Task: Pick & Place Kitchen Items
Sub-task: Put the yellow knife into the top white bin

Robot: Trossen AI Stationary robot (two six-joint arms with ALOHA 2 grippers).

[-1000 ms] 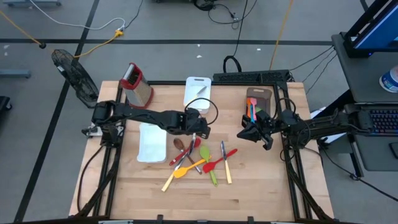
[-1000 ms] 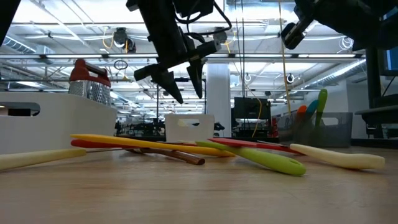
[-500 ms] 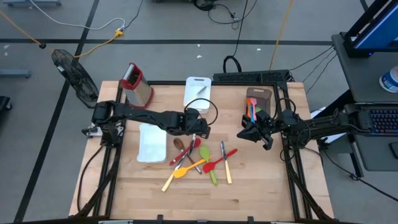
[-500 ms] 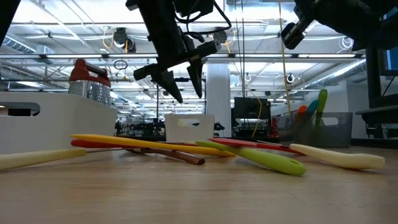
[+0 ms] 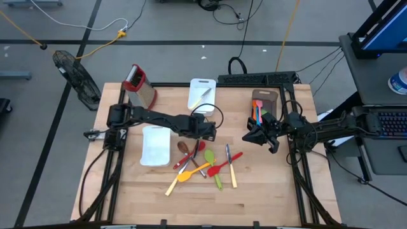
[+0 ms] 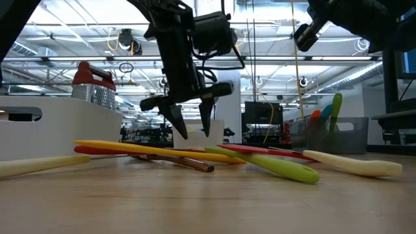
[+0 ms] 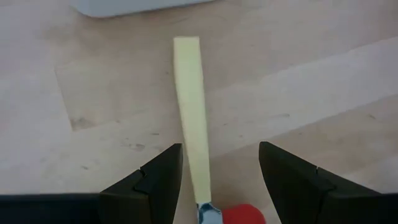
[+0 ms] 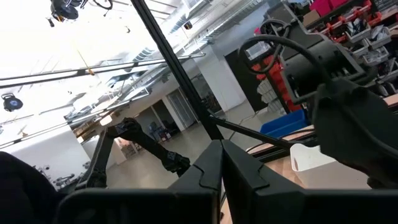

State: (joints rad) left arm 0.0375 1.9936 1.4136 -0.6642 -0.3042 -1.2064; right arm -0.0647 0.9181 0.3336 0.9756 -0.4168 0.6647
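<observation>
A big workshop hall with strip lights and grey floor lies round the pale wooden desk (image 5: 254,191), cables trailing off behind it. From the left: a steel box grater with a red top (image 5: 138,85) stands at the back corner, a white rectangular tray (image 5: 154,146) lies in front of it, and the left gripper (image 5: 201,135) hangs over the back edge of the heap of coloured spoons and spatulas (image 5: 205,163) spread across the middle of the desk. Its fingers are spread wide with nothing between them, tips pointing down just above the heap.

To my eye the step is a descent onto one piece. The fingers straddle a pale wooden handle (image 7: 191,124) that ends in a metal blade (image 7: 242,214). I would come straight down, keep the handle centred between the fingers, and close across its width clear of the overlapping neighbours, so only that one lifts.

Further right, a brown tray (image 5: 262,105) by the back corner already holds a few coloured utensils. The right gripper (image 5: 249,137) waits near it, raised, fingers pressed together and empty.

The overhead view gives the layout but hides the gap under the left fingers; the low view shows the tips (image 6: 180,127) clear of the pile. Only the left wrist view shows which handle lies between them.
</observation>
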